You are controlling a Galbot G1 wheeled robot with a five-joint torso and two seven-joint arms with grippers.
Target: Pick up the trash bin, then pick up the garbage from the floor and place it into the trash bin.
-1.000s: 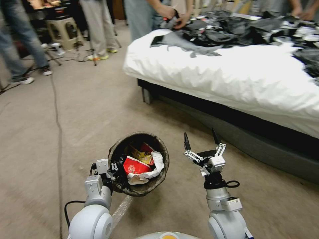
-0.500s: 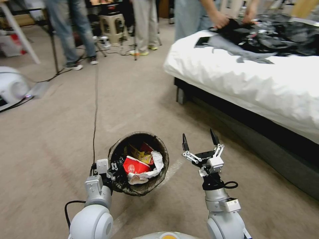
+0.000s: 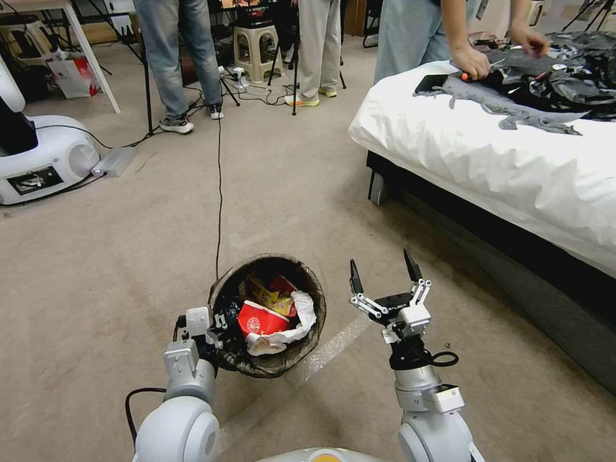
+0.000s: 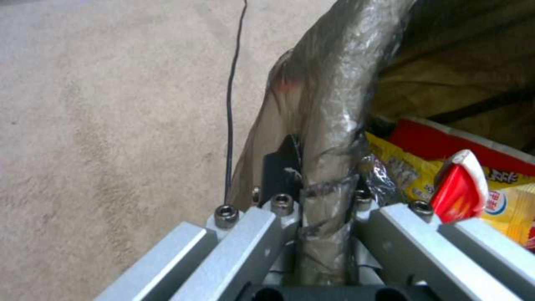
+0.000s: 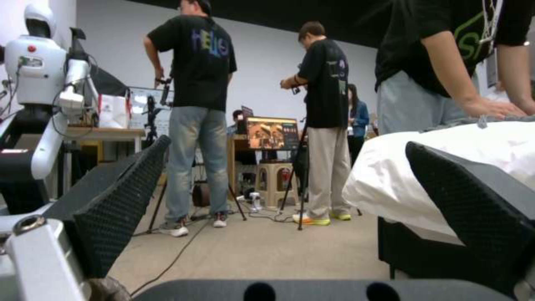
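Observation:
The trash bin (image 3: 314,289), lined with a dark bag over its rim, hangs tilted above the carpet at my lower left. Garbage (image 3: 269,314) lies inside it: a red wrapper, a yellow wrapper and white crumpled paper. My left gripper (image 3: 221,327) is shut on the left rim. In the left wrist view, the left gripper (image 4: 322,177) clamps the bagged rim of the trash bin (image 4: 334,104), with the red and yellow wrappers (image 4: 462,184) just beyond. My right gripper (image 3: 380,263) is raised beside the bin, open and empty; in its wrist view the right gripper (image 5: 295,200) has spread fingers (image 5: 123,200).
A bed (image 3: 487,160) with white bedding and grey-black bags (image 3: 564,83) fills the right side. A black cable (image 3: 219,192) runs across the carpet toward the bin. A white robot base (image 3: 45,154) sits far left. People and a stool (image 3: 256,45) stand at the back.
The whole picture has shifted right, so the camera has turned left; the white robot base has come into view. Both arms and the bin keep the same pose before me.

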